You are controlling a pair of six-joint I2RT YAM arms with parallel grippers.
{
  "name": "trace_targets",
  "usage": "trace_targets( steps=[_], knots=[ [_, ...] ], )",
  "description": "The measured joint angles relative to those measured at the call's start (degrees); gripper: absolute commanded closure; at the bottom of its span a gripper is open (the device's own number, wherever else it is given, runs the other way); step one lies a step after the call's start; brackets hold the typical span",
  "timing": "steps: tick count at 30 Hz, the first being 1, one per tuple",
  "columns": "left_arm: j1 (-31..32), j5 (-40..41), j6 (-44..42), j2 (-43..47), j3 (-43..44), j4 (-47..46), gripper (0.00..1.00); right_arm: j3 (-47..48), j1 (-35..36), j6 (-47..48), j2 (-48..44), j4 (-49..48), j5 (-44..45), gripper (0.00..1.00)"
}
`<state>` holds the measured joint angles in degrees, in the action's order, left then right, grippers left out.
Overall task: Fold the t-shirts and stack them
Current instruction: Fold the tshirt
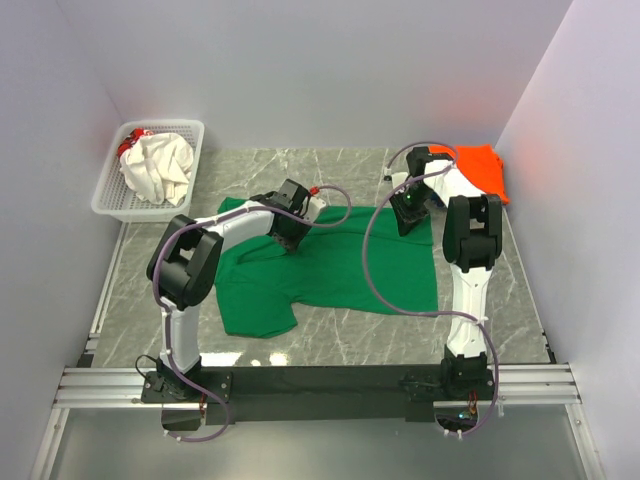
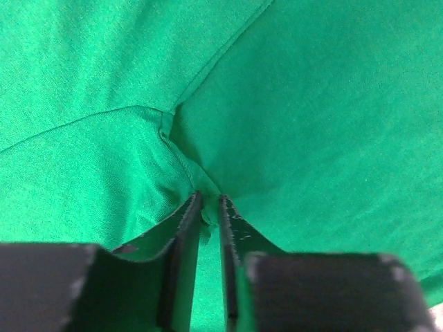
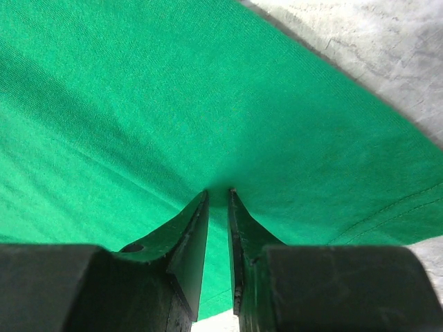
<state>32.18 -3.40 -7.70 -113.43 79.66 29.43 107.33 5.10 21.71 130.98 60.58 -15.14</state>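
While both my claws are on the cloth in from its far edge, the green t-shirt [image 1: 340, 265] lies spread on the table [image 1: 340, 170], its long axis running left to right.
My left claw [image 1: 292, 238] is pressed together on a pucker of cloth at the sleeve seam. My right claw [image 1: 410, 222] is slightly open over flat cloth, in from the far hem corner. Each arm is nearest its own end. The shirt's body lies toward me from both claws, so I judge the fold comes nearward. The orange t-shirt [image 1: 485, 170] sits at the far right corner, and the cream-white t-shirt [image 1: 160, 170] is in the basket [image 1: 110, 195]. No writing is readable.
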Motion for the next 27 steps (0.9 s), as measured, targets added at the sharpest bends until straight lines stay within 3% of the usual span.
trace_targets(
  steps=[6,18,27],
  knots=[
    [0.0,-0.6,-0.2,0.2,0.0,0.4,0.99,0.0,0.0,0.0,0.0,0.0,0.4,0.76],
    [0.0,-2.2,-2.1,8.1,-1.6,3.7,0.99,0.0,0.0,0.2,0.0,0.0,0.7,0.76],
    [-0.1,-3.5,-5.5,8.7,-4.7,5.8,0.99,0.0,-0.4,1.0,0.0,0.4,1.8,0.76]
  ],
)
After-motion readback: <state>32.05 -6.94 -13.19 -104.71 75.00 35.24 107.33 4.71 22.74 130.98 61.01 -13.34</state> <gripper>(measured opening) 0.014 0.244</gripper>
